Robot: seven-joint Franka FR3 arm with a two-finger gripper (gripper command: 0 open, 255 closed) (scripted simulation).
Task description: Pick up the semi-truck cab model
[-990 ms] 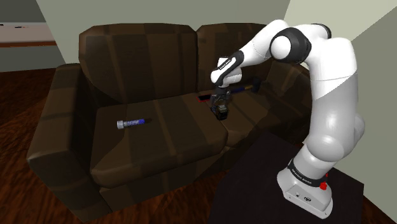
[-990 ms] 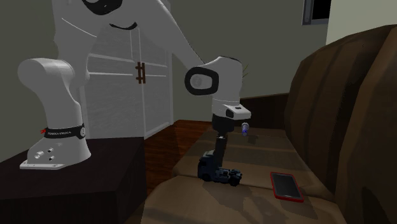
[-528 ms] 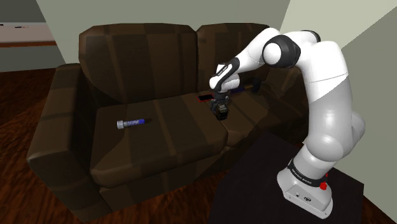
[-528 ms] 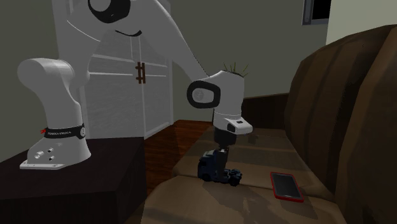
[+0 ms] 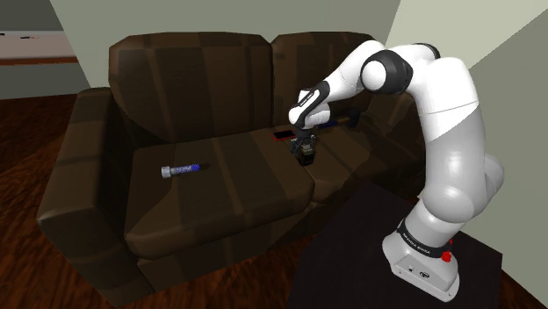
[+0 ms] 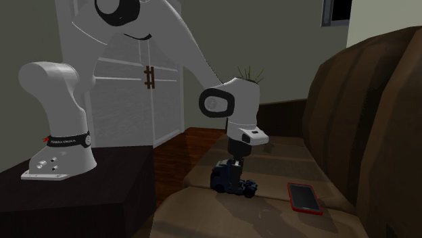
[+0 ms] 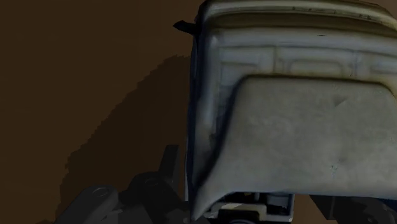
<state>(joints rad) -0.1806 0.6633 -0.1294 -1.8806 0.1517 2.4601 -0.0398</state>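
- The semi-truck cab model, dark blue-black, stands on its wheels on the seat of the brown sofa.
- The gripper comes straight down just behind the cab. Its black lower end merges with the dark cab, so I cannot tell whether the jaws are apart or clamped on it.
- In the shoulder view the gripper covers most of the model. Only a dark lump shows beneath it, by the seam between the sofa's two seat cushions.
- In the wrist view the cab's pale, worn roof sits very close and is cut off at the edges. The dark parts beneath it are hard to make out, and plain brown sofa cushion lies beside it.
- A red phone lies flat on the sofa seat between the model and the backrest, near the model but apart from it. In the shoulder view it is only a red sliver past the arm.
- A small blue-and-silver cylinder lies on the sofa's other cushion, well apart from the model. What it is cannot be told.
- A dark object with blue and red bits lies against the sofa's backrest, mostly hidden behind the arm.
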